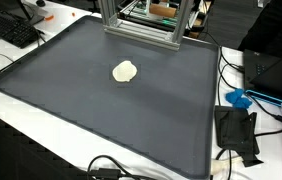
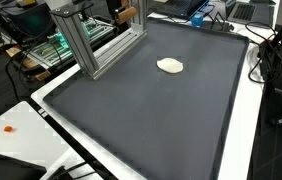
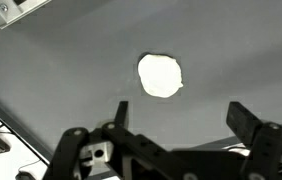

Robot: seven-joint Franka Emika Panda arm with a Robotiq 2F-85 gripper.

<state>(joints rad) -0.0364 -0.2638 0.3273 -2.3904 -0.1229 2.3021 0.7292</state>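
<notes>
Here, one dark grey mat [image 1: 81, 120] spread across one white tabletop [image 1: 11, 125], shown in both exterior views. At the mat's far edge, one aluminium frame [image 2: 86, 40], standing upright. Low in the wrist view, one gripper [image 3: 181, 112], with two black fingers [image 3: 122, 108] spread wide apart and nothing held between them. On the mat, one pale, roundish lump [image 3: 160, 76], lying flat and alone, well apart from the frame. Seen in the wrist view just beyond the open jaws, roughly midway between the two fingers, touched by neither.
</notes>
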